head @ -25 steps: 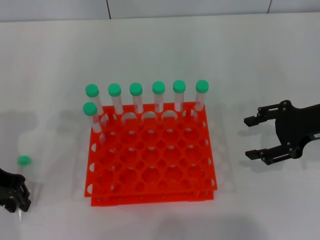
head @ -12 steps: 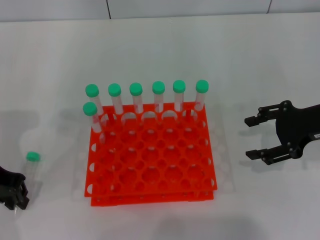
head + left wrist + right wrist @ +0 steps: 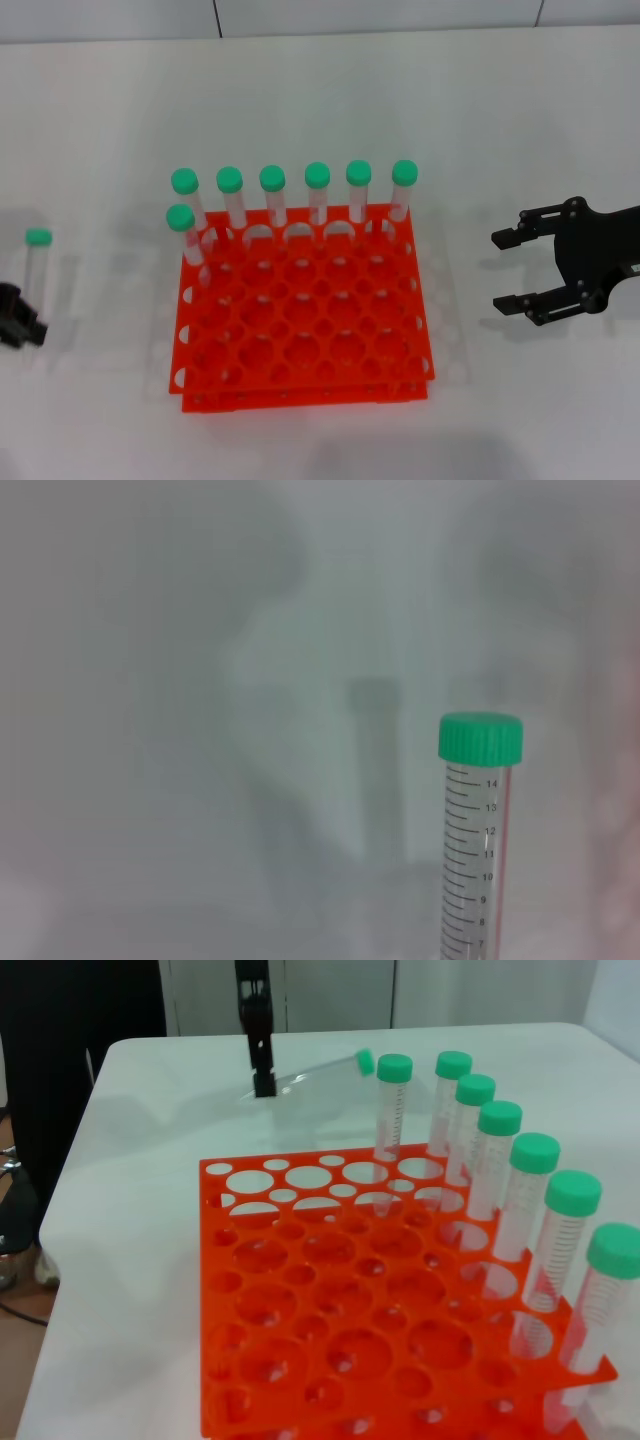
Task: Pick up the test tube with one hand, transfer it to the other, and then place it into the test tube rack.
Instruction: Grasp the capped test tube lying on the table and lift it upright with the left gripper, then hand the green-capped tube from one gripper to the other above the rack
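In the middle of the white table [image 3: 480, 120], an orange rack [image 3: 306, 385] holding seven other tubes [image 3: 317, 195], all upright with green caps: six along the far row, one in the leftmost hole of the second row, every other hole empty. At the left edge of the head view, well clear of the rack, the left gripper [image 3: 20, 325], clamped on the lower end of the tube [image 3: 36, 275], cap [image 3: 39, 237] uppermost, body nearly upright as seen from above. Seen from the right wrist instead, across the rack [image 3: 212, 1250], the same tube [image 3: 320, 1070] lying at a slant, cap end toward the rack's row, tip pinched in the left gripper [image 3: 263, 1082] hanging straight down from above. Only from the left wrist, printed graduation marks and numbers along the tube [image 3: 478, 850] below its ridged cap [image 3: 480, 737], against a blurred pale background, no fingers in sight. To the right of the rack, apart from it, the right gripper [image 3: 502, 272] held tilted downward above the table, fingers spread wide and pointing toward the rack, nothing between them.
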Tool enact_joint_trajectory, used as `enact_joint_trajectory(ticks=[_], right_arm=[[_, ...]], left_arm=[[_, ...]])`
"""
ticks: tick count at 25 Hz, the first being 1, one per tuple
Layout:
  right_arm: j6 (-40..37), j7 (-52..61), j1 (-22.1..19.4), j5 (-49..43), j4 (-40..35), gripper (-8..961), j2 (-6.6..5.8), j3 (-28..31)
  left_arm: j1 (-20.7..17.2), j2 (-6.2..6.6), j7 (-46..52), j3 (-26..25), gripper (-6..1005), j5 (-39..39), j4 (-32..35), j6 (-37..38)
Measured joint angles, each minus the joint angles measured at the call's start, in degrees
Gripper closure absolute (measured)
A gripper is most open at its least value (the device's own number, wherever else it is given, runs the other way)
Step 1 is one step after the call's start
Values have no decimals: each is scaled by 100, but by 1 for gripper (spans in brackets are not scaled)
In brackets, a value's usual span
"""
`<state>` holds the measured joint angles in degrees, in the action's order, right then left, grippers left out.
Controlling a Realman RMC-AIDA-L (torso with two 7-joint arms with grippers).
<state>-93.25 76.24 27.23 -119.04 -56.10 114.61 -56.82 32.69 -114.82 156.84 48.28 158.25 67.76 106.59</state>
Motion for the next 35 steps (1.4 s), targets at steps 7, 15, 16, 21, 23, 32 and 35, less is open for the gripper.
enact_joint_trajectory(ticks=[7,15,16,21,23,32,35], right_arm=[[-9,94,-4,50,-9,205,-13,14],[-64,281,1,117,-89,205,-14,32],[-80,304,4,143,-93,205,-13,31],[-184,430,14,308,-101,204,-44,47],[-223,458,16,364,-102,204,-48,80],[-598,572,28,618,-112,204,-24,189],[-745,580,29,738,-107,204,-8,262]], left_arm=[[-415,32,-597,-142,804,-1629,417,21],[-862,-17,-1509,-158,802,-3010,813,28],[-931,-34,-1607,-160,802,-3127,907,27],[-1204,-119,-2200,-164,800,-3658,1271,85],[-1230,-163,-2474,-147,800,-3728,1298,121],[-1234,-353,-4020,-64,797,-3805,1278,344],[-1223,-390,-4517,117,797,-3809,1273,353]])
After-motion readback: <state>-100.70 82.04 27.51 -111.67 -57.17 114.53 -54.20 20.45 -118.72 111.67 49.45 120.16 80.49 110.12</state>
